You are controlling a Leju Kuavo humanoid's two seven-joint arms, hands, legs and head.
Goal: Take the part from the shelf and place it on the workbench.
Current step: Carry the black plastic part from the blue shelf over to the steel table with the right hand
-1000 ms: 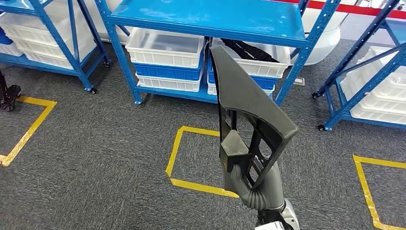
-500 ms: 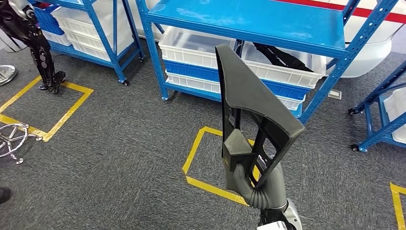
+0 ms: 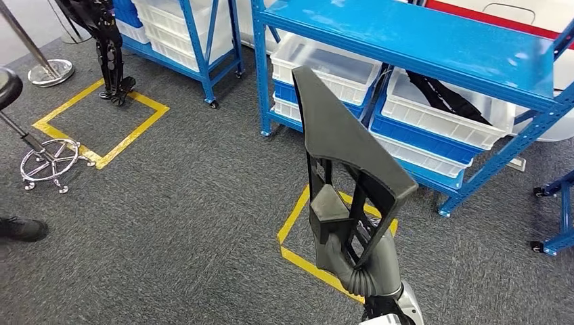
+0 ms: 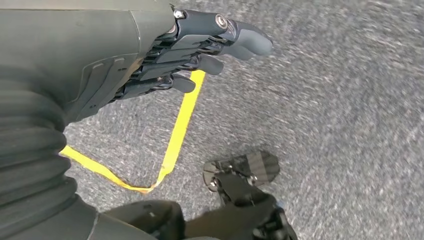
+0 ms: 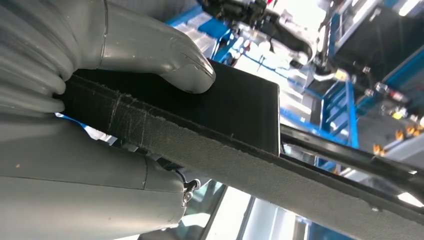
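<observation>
The part [image 3: 345, 152] is a large dark grey triangular plastic piece with open ribs, held upright in front of me. My right hand [image 3: 352, 261] grips its lower end from below. Close up, the thumb [image 5: 175, 62] presses on the part's flat black face [image 5: 240, 107] above its rough edge. My left hand [image 4: 200, 45] hangs over the grey carpet with its fingers stretched out and nothing in them. The blue shelf [image 3: 420, 40] stands behind the part, with white and blue bins [image 3: 325, 64] on its lower level.
Yellow tape squares [image 3: 298, 223] mark the carpet. A chrome stool base [image 3: 47, 162] and a dark shoe [image 3: 20, 229] lie at the left. A black robot's legs and a second blue rack [image 3: 196, 34] are at the back left, with a castor frame [image 3: 555, 230] at the right.
The whole view has swung: the shelf has slid right and the stool, the shoe and the black robot's legs have come in at the left. The part stays in my right hand.
</observation>
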